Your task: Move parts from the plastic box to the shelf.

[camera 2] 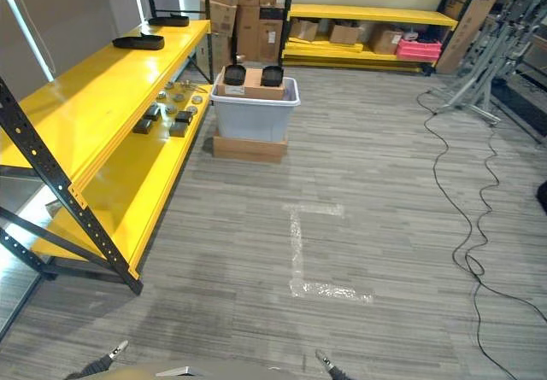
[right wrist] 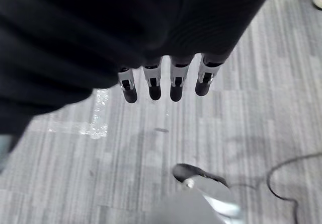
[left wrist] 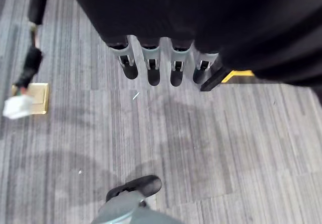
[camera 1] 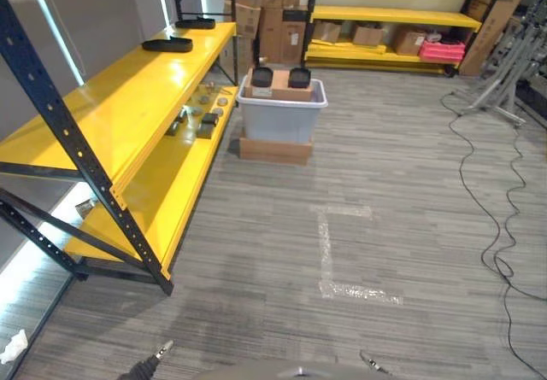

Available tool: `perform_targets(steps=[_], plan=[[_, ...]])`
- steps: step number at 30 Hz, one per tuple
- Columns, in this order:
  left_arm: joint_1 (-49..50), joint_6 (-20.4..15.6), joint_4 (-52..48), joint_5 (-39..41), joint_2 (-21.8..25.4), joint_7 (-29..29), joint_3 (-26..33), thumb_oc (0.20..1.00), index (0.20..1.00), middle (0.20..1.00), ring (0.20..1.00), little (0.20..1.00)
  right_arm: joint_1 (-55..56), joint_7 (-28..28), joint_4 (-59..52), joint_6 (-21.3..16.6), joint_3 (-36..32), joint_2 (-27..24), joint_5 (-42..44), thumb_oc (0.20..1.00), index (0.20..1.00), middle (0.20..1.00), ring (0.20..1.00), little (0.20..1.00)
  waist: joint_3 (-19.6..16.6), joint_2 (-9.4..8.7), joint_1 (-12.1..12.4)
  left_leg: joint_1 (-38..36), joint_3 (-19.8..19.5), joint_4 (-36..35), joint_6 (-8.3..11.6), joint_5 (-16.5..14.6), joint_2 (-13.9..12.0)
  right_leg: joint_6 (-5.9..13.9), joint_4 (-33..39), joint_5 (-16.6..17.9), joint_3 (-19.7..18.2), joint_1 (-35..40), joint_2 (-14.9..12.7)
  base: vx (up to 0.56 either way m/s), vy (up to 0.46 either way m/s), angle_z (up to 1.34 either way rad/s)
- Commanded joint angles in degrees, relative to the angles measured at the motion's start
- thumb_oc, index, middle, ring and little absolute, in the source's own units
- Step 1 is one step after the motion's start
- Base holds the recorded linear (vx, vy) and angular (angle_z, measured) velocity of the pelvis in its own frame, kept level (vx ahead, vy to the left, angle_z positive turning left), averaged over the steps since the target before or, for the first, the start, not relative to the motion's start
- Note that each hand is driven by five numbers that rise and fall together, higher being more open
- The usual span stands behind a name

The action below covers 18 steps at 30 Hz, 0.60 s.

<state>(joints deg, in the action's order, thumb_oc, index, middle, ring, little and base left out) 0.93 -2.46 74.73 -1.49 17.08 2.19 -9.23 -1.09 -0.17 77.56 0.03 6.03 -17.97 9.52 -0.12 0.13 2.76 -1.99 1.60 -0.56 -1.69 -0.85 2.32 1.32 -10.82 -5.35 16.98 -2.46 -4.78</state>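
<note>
Two black parts side by side atop plastic box, beside yellow shelf

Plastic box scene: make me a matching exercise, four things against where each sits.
Things:
1. Plastic box
2. Small parts
3. Pink crate
4. Flat black parts

Places:
A. top level of the near shelf
B. on a cardboard box on the floor
C. lower level of the near shelf
D. far shelf by the back wall

Pairs: 1-B, 2-C, 3-D, 4-A
</note>
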Motion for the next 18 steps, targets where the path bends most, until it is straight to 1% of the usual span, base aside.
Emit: perform_targets(steps=[1, 4, 9, 15, 18], plan=[[-3.17, -1.31, 2.52, -0.63, 0.69, -0.02, -0.26, 1.000, 1.000, 1.000, 1.000, 1.000, -3.14, -0.47, 4.93, -0.01, 0.57, -0.93, -0.59, 1.000, 1.000, 1.000, 1.000, 1.000, 0.98, 0.01, 0.29, -4.15, -0.01, -4.44, 3.90, -1.75, -5.00, 6.45, 15.82, 4.42, 2.02, 9.82, -3.06, -0.01, -0.007, 0.12], [-3.39, -1.05, 2.96, 1.05, -0.03, -0.63, 0.30, 1.000, 1.000, 1.000, 1.000, 1.000, -3.05, -0.20, 5.02, 0.10, 0.40, -0.30, 0.21, 1.000, 1.000, 1.000, 1.000, 1.000, 0.82, 0.12, 0.41, -4.08, -0.27, -4.44, 3.88, -1.69, -4.99, 6.34, 15.82, 4.28, 2.23, 9.93, -3.02, 0.00, -0.011, 0.09], [-3.52, -1.22, 3.72, 3.30, -1.09, 0.78, 1.93, 1.000, 1.000, 1.000, 1.000, 1.000, -2.47, -0.14, 4.43, -0.43, 0.29, 1.39, 2.06, 1.000, 1.000, 1.000, 1.000, 1.000, 0.61, 0.00, 0.52, -4.54, -0.25, -4.44, 3.93, -1.93, -4.96, 6.30, 15.82, 4.14, 2.42, 10.29, -3.00, 0.00, 0.000, 0.01], [-2.94, -2.27, 2.63, 6.53, -2.20, 1.36, 3.00, 1.000, 1.000, 1.000, 1.000, 1.000, -1.49, -0.81, 2.47, -1.65, 0.36, 2.03, 2.93, 1.000, 1.000, 1.000, 1.000, 1.000, 0.85, -0.06, 0.01, -5.11, 0.17, -4.44, 3.89, -2.29, -5.05, 6.37, 15.82, 4.05, 1.99, 10.57, -2.96, 0.00, 0.001, 0.01], [-3.02, -3.52, 0.43, 7.14, -2.58, 3.10, 3.07, 1.000, 1.000, 1.000, 1.000, 1.000, -1.27, -1.45, 1.99, -1.99, 0.85, 1.92, 2.02, 1.000, 1.000, 1.000, 1.000, 1.000, 1.16, -0.30, 0.00, -5.12, 0.06, -4.44, 3.85, -2.27, -4.98, 6.41, 15.82, 4.21, 2.01, 10.56, -2.96, 0.01, 0.021, -0.05]])
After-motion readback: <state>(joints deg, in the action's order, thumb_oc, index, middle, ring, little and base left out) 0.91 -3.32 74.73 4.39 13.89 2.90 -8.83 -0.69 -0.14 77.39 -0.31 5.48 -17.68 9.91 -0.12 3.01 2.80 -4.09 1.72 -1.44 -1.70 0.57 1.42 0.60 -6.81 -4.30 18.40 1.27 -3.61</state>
